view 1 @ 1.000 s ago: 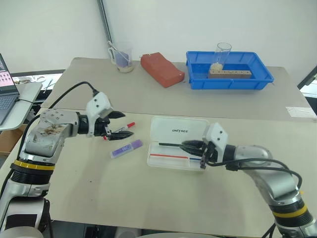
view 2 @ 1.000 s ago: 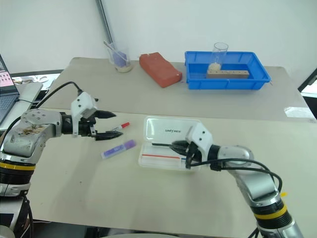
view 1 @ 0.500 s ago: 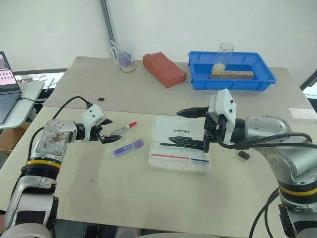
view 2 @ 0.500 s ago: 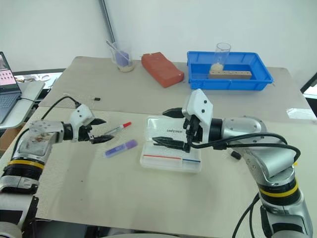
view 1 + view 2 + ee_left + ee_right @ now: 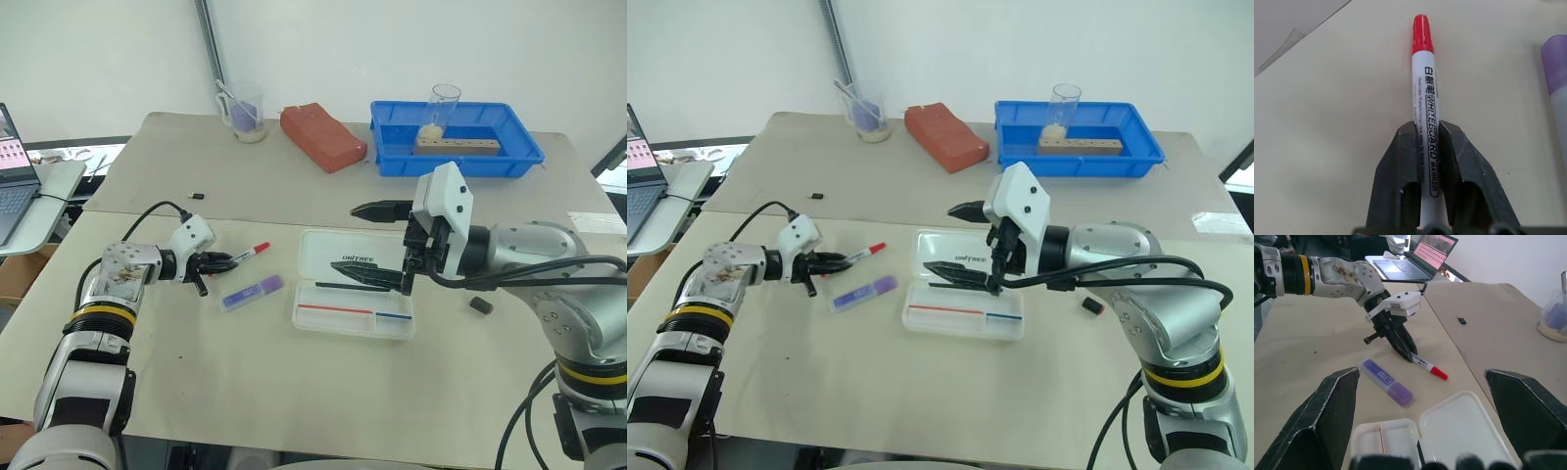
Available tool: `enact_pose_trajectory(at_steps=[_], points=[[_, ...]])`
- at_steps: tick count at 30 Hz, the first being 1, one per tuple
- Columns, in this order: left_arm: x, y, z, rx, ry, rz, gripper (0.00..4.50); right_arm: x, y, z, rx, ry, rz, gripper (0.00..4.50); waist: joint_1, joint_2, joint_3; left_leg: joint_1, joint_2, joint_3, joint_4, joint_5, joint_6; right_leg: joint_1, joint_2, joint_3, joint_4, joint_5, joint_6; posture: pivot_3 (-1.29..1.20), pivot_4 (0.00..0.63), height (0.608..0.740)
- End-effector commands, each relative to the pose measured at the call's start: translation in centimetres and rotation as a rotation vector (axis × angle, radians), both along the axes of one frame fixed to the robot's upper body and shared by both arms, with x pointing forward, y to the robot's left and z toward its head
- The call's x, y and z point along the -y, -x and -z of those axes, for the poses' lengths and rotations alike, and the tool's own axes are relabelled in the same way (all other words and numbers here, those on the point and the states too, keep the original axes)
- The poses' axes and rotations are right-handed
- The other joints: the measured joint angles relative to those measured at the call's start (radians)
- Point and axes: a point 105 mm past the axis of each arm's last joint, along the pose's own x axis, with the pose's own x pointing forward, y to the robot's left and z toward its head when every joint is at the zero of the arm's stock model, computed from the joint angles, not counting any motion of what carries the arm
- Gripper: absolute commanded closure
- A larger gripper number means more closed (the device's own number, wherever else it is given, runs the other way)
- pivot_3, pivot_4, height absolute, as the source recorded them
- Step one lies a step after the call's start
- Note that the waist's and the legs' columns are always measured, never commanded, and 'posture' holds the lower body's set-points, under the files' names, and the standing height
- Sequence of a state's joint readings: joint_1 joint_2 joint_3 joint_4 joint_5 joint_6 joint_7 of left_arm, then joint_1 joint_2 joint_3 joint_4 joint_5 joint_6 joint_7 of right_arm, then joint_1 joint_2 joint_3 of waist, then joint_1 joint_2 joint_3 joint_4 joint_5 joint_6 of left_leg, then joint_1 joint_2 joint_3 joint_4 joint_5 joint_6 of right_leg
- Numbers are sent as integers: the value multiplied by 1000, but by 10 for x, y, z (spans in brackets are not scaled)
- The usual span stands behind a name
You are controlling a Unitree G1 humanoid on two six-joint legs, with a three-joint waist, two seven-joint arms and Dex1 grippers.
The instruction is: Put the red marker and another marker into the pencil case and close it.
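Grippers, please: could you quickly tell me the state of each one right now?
Left gripper: closed on the red marker, which lies on the table.
Right gripper: open, holding nothing, above the pencil case.

A plain white wall (image 5: 392, 39) is seen behind two beige tables (image 5: 294, 176) placed together. A grey metal pole (image 5: 208, 44) is leaned against the wall. A small side table (image 5: 49, 186) is placed at the left.

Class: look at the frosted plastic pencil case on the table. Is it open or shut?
Open. The pencil case lies with its lid folded back flat, and thin pens show in its tray.
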State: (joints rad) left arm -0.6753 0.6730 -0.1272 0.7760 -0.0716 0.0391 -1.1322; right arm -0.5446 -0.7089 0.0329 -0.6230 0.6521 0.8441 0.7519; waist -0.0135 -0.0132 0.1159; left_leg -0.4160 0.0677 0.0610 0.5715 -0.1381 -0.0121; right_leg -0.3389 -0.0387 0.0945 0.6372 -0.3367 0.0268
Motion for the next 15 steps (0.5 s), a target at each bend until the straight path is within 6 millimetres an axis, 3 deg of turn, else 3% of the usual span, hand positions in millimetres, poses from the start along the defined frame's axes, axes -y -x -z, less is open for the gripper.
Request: enact_pose_trajectory(at_steps=[1,5,9,12,15], points=[[-9,-9,-18,74,-31,-39,4380,1,2,-9,56,-13,10,0,0,0,0,0,0,0,0,0,0,0,0,0,1,0,0,0,150,740],[5,-12,-67,211,43,10,4380,12,0,9,42,27,55,0,2,-3,0,-1,0,0,0,0,0,-2,0,0,2,0,0,0,150,740],[48,6,-119,337,119,181,4380,22,7,18,16,38,85,0,5,-3,0,-5,0,0,1,0,0,-4,0,-1,3,0,0,0,150,740],[89,29,-131,347,127,332,4380,28,10,23,0,46,108,0,1,-1,-1,-4,0,0,2,0,0,-3,0,0,3,0,0,0,150,740],[142,51,-121,299,134,475,4380,39,14,38,-34,85,142,0,5,0,-1,-1,-1,-1,2,0,0,2,1,0,2,-1,1,0,150,740]])
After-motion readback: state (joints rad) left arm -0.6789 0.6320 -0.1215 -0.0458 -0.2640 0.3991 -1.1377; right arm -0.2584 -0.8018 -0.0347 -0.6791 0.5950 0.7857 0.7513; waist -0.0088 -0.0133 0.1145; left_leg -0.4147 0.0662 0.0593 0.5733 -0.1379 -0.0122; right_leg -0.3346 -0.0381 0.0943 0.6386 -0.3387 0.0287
